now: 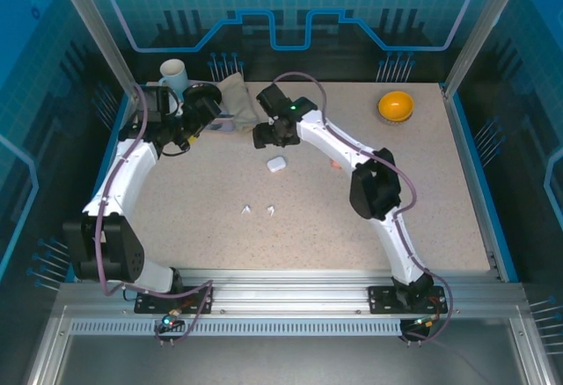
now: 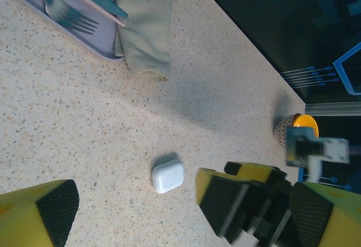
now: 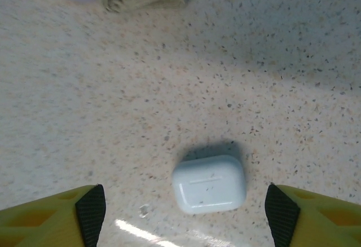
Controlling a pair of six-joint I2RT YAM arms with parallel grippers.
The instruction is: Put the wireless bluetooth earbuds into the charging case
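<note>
The white charging case (image 1: 277, 164) lies shut on the speckled table. Two white earbuds (image 1: 245, 210) (image 1: 270, 210) rest apart, nearer the arms, and a salmon-pink object sits right of the case. My right gripper (image 1: 268, 136) hovers just behind the case; in its wrist view the case (image 3: 209, 183) lies between the wide-spread fingers (image 3: 90, 213), touching neither, and the gripper (image 3: 186, 216) is open. My left gripper (image 1: 189, 134) is open at the back left; its wrist view shows the case (image 2: 167, 176) and the right gripper (image 2: 242, 202) ahead of its own jaws (image 2: 183, 207).
A beige cloth (image 1: 236, 95) and a lilac tray (image 2: 34, 10) with a fork and knife lie at the back left, next to a light-blue mug (image 1: 174, 76). An orange bowl (image 1: 396, 105) stands at the back right. Metal frame posts edge the table.
</note>
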